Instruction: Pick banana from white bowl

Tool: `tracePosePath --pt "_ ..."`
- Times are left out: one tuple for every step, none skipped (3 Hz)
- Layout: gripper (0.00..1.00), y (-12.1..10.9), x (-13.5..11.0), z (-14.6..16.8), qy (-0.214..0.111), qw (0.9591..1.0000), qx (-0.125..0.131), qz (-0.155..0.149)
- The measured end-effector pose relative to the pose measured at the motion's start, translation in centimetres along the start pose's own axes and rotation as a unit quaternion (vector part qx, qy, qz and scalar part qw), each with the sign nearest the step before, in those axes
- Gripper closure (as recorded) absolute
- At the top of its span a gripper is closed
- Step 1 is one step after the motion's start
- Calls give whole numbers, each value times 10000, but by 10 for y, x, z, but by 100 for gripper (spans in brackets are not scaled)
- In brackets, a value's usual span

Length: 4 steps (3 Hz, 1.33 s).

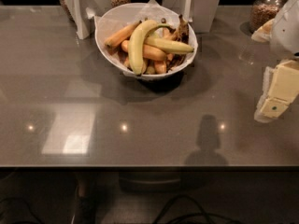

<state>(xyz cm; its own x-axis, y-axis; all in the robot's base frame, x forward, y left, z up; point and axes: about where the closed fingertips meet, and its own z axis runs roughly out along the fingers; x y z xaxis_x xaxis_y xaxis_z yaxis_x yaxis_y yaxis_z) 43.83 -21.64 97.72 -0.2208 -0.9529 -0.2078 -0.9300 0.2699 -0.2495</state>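
Reaching is looking like the step in hand. The cream-coloured, blocky gripper (276, 94) is hanging at the right edge of the view, over the glossy grey-brown stone countertop (70, 78) and well apart from the wide round white bowl with thin walls and a crinkled paper lining (108, 22). It is standing fully open, and no fruit is sitting in it.

The long, thick, strongly curved pale yellow banana (135, 43) is lying on top of the pile in that bowl. It is arching from the near rim up toward the back.

To do this well, the gripper is going to need to travel left and toward the back, then come down from above onto the middle of the arch, closing across the banana's width. That stretch is standing proud of the heap. The stem end is crowding against dark stalks and is touching the shorter, straighter yellow banana (169, 45), so it is the poorer place to grasp. A straight upward lift is probably safest, since the thin bowl and loose lining are likely to shift if dragged sideways. The small orange-toned bananas (145, 52) underneath are also likely to roll.

As for looks, this 1 banana is showing smooth, nearly unmarked skin, the broadest body of the bunch, and a greenish tinge running into its stem.
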Motion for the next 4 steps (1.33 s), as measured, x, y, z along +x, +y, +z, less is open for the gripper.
tracePosePath --pt "0 0 0 0 -1 10000 1 -1" --pt "0 -11 -10 1 -277 9985 301 -354" --pt "0 -35 -38 6 -940 9875 730 -1033" --pt "0 -58 -76 8 -1597 9654 964 -1823"
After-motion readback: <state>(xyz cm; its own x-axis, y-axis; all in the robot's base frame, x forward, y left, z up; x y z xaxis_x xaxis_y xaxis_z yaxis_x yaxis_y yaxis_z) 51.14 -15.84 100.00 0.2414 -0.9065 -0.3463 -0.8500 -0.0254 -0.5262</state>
